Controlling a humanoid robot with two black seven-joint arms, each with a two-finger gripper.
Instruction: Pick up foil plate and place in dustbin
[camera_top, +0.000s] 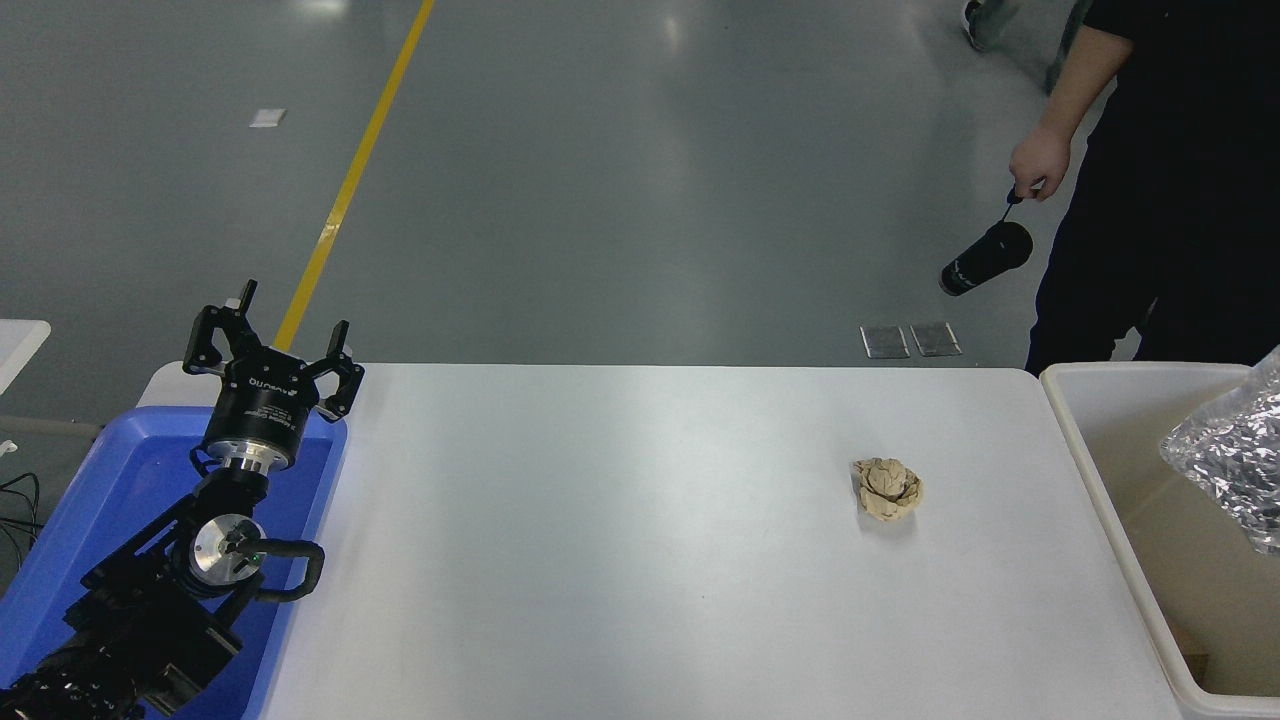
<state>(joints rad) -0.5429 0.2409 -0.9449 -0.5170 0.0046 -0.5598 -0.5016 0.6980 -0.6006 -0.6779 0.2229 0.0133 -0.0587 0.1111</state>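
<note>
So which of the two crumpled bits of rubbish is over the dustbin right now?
The foil plate, shiny silver, at the right edge over the cream dustbin. The small tan paper wad lies on the white table, left of the bin.

The paper wad (887, 488) lies right of centre on the desk (620, 540) — the dustbin (1100, 470) at its right end, the tray (60, 520) at its left.

The place looks like a robot lab or industrial test hall. A smooth grey painted floor (620, 180) fills the picture from nine to three o'clock, with a yellow line (350, 180) running toward eleven o'clock and two small metal plates (911, 340) set in it. A plain white table (620, 560) holds sorting bins, and a person (1170, 180) stands at two o'clock.
</note>
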